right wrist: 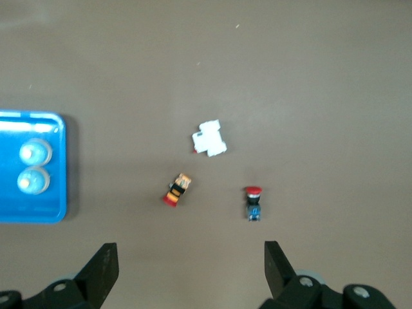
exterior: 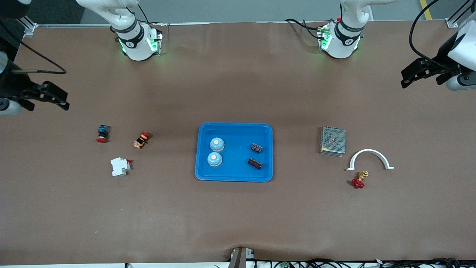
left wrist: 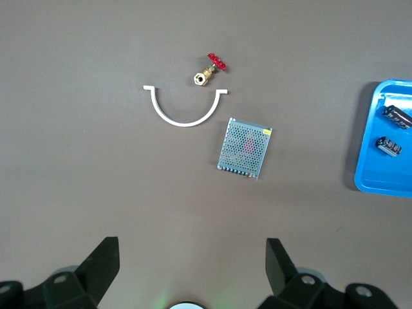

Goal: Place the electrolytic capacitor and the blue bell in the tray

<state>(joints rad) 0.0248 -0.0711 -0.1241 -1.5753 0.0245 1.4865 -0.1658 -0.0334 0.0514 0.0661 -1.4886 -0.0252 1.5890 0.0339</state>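
Observation:
The bright-blue tray lies mid-table. In it sit two blue bells toward the right arm's end and two dark electrolytic capacitors toward the left arm's end. The right wrist view shows the bells in the tray; the left wrist view shows the capacitors in the tray. My left gripper hangs open and empty over the left arm's end of the table. My right gripper hangs open and empty over the right arm's end.
A grey mesh box, a white arc bracket and a red-handled brass valve lie toward the left arm's end. A red-capped push button, an orange switch and a white breaker lie toward the right arm's end.

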